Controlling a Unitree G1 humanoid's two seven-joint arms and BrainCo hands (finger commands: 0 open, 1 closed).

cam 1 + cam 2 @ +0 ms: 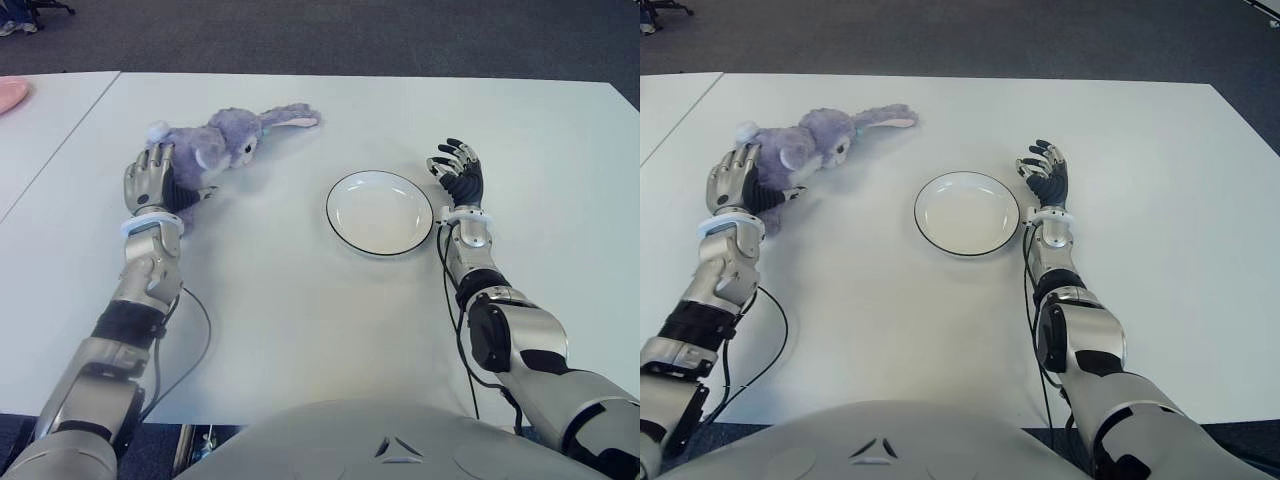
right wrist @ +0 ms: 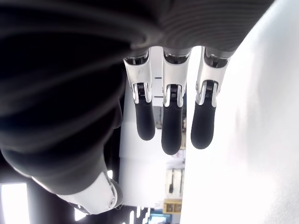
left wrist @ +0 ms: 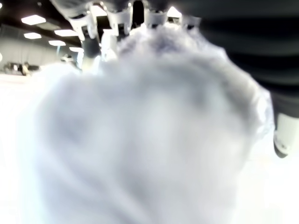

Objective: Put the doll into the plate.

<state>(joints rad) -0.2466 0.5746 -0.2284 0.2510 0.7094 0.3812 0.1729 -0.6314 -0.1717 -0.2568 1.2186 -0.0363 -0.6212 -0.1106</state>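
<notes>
- Since the doll [image 1: 215, 145] lies at upper left of the eye views, well apart from the plate [image 1: 380, 212] at centre, the left hand [image 1: 152, 180] is the one at work: it sits on the doll's rear end, fingers spread over the plush body, not yet closing a grasp.
- Doll is a purple rabbit, lying on its side on the white table [image 1: 300, 320], ears pointing toward upper centre; not lifted as far as I can tell, so the carry to the plate is not yet done.
- Right hand [image 1: 458, 172] idle just right of the plate, palm turned sideways, fingers loosely spread, holding nothing; likely kept there clear of the drop zone.
- Left wrist view: filled with plush pressed close to the camera, fingertips [image 3: 119, 21] over its far edge, which confirms contact that the eye views only suggest.
- Right wrist view: three straight fingers [image 2: 170, 126], nothing in them.
- Only the eye views show the plate, and only the left one a pink object [image 1: 10, 95] at far upper left.
</notes>
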